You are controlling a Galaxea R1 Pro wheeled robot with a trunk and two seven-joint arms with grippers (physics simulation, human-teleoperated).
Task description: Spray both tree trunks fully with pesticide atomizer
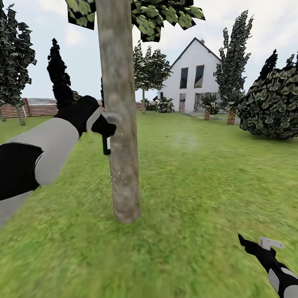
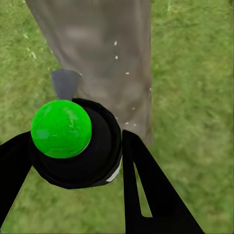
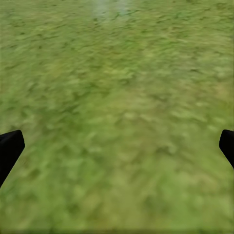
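One tree trunk (image 1: 120,124) stands on the grass (image 1: 198,186). One atomizer (image 1: 106,145) sits clamped in the left gripper (image 1: 108,129), just beside it. The right gripper (image 1: 248,242) hangs spread, holding nothing.

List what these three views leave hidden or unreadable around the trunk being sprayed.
- Far side of the thick grey-brown tree trunk: head view, hidden by the trunk itself.
- Trunk top: cut off by the head view's upper edge.
- Slim black atomizer with green cap: left wrist view, body hidden under the cap; nozzle unclear.
- Left gripper: head view, fingers merge with the sprayer.
- Pale specks on the bark: too small to judge coverage.
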